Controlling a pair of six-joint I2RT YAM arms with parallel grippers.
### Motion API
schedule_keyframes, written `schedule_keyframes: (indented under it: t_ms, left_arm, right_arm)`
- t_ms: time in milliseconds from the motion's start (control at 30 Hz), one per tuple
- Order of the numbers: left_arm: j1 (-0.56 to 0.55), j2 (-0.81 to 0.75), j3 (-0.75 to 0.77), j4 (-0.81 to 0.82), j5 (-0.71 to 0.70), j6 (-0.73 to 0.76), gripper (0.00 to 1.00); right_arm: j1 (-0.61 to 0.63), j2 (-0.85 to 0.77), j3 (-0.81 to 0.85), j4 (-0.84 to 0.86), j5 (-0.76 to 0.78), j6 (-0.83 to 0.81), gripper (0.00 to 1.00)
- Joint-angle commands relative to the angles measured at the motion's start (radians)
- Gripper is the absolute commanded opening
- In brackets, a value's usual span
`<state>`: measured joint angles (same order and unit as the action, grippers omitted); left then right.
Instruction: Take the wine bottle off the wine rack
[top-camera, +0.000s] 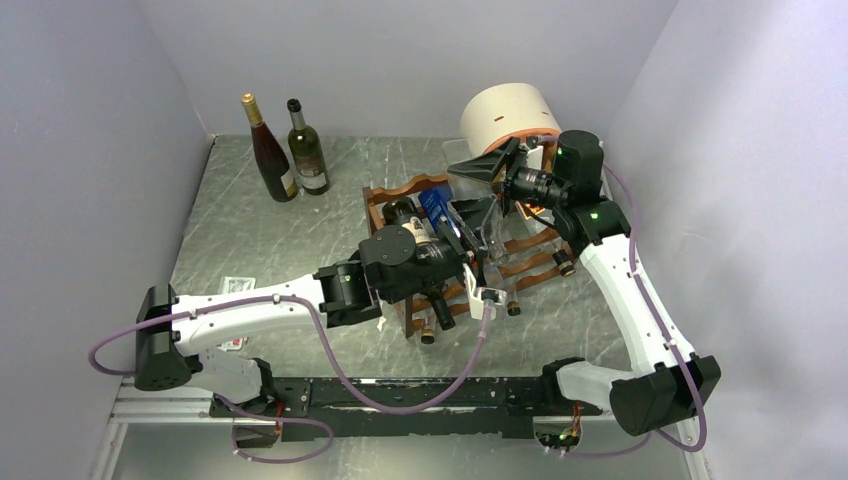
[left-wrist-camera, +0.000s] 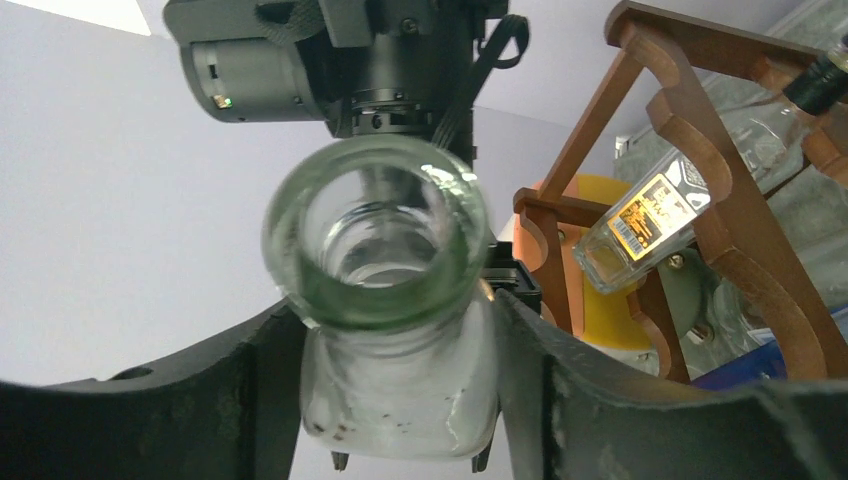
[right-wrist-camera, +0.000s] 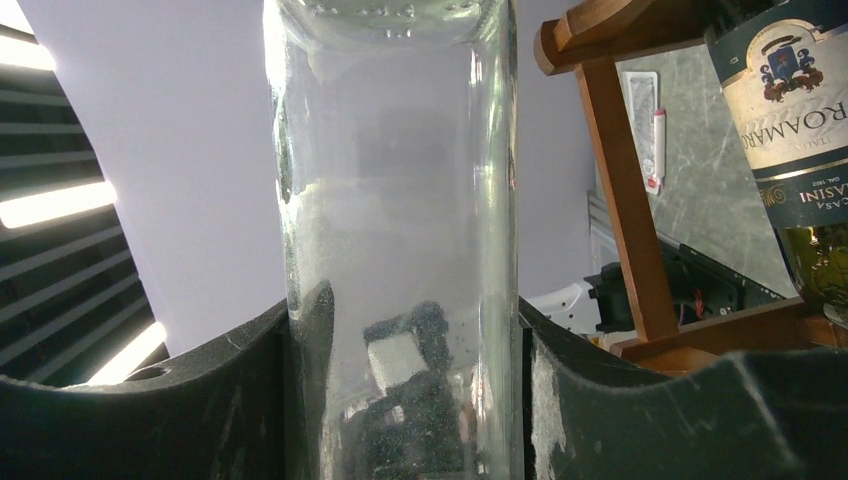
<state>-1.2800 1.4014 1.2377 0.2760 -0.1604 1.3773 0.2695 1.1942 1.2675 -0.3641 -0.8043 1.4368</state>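
The wine rack (top-camera: 520, 262) is reddish-brown wood with wavy rails and stands mid-table with several bottles lying in it. A clear empty glass bottle (top-camera: 483, 222) lies over the rack's upper tier, with a gripper at each end. My left gripper (top-camera: 470, 262) is closing on its neck. In the left wrist view the open mouth (left-wrist-camera: 375, 230) faces the camera between my fingers (left-wrist-camera: 250, 400). My right gripper (top-camera: 478, 185) is shut on the bottle's body (right-wrist-camera: 400, 200), which fills the gap between its pads (right-wrist-camera: 560, 400). I cannot tell whether the bottle touches the rack.
Two dark bottles (top-camera: 270, 150) (top-camera: 307, 150) stand upright at the back left. A white-and-orange cylinder (top-camera: 510, 115) stands behind the rack. A labelled dark bottle (right-wrist-camera: 800, 120) and a clear bottle with a yellow label (left-wrist-camera: 650, 215) lie in the rack. Walls close three sides.
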Motion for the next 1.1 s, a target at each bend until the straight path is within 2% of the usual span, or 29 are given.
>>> schedule_keyframes:
  t_ms: [0, 67, 233, 333, 433, 633, 800, 933, 1067]
  left_arm:
    - [0.021, 0.007, 0.068, -0.018, -0.022, 0.027, 0.58]
    - [0.022, 0.007, 0.072, -0.029, -0.022, 0.011, 0.45]
    - [0.022, -0.017, 0.026, 0.049, -0.039, -0.012, 0.16]
    - [0.025, -0.024, 0.003, 0.104, -0.078, 0.003, 0.08]
    - [0.033, -0.03, 0.019, 0.135, -0.109, -0.024, 0.07]
    - [0.061, -0.08, 0.012, 0.204, -0.099, -0.123, 0.07]
    - [0.086, -0.147, 0.0, 0.196, -0.125, -0.272, 0.07]
    - [0.132, -0.209, -0.049, 0.23, -0.126, -0.379, 0.07]
    - [0.182, -0.243, -0.014, 0.154, -0.142, -0.488, 0.07]
  right_arm:
    - [0.004, -0.034, 0.008, 0.031, -0.046, 0.004, 0.03]
    - [0.004, -0.033, 0.001, 0.044, -0.054, 0.002, 0.1]
    - [0.002, -0.033, -0.027, 0.084, -0.064, -0.004, 0.59]
    - [0.001, -0.021, -0.014, 0.046, -0.063, -0.032, 0.83]
    - [0.0, -0.006, -0.005, 0.019, -0.07, -0.051, 0.97]
    - [-0.013, -0.002, 0.007, -0.05, -0.019, -0.096, 1.0]
    - [-0.051, 0.002, 0.042, -0.109, 0.022, -0.151, 1.0]
    - [-0.105, 0.016, 0.114, -0.117, 0.022, -0.178, 1.0]
    - [-0.136, 0.037, 0.226, -0.188, 0.084, -0.257, 1.0]
